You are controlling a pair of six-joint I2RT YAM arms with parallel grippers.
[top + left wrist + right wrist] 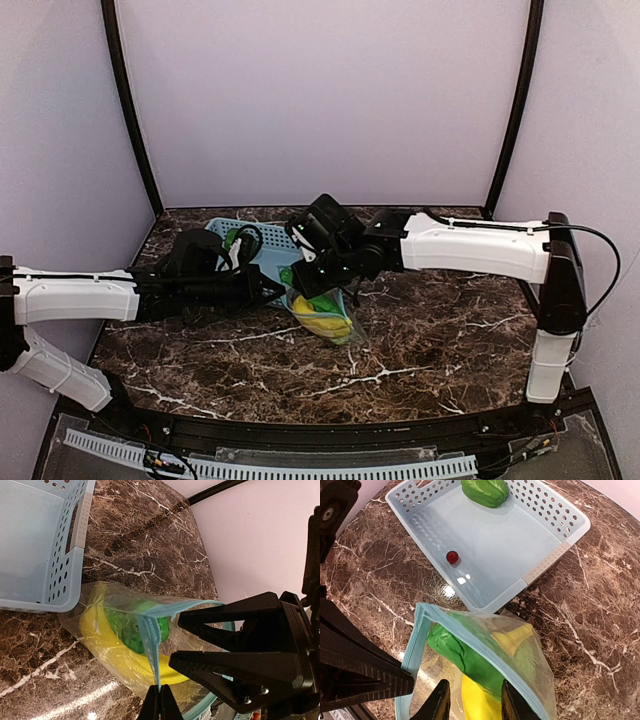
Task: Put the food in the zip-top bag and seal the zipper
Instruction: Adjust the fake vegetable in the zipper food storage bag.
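Note:
The clear zip-top bag [330, 322] lies on the marble table in front of the basket, its mouth held open. Inside it are the yellow banana [480, 700] and a bright green piece [470, 662]. My left gripper [160, 705] is shut on the light-blue zipper strip [149, 645] at the mouth's corner, holding it up. My right gripper [472, 705] is open, its fingers straddling the banana and green piece at the bag's mouth. It shows as large black open jaws in the left wrist view [176, 637]. The green bell pepper [485, 491] lies in the basket.
The light-blue slotted basket [540, 510] stands just behind the bag and holds the pepper and a small red ball [452, 556]. Both arms meet over the bag at the table's middle [300, 280]. Dark marble table [440, 340] lies around it.

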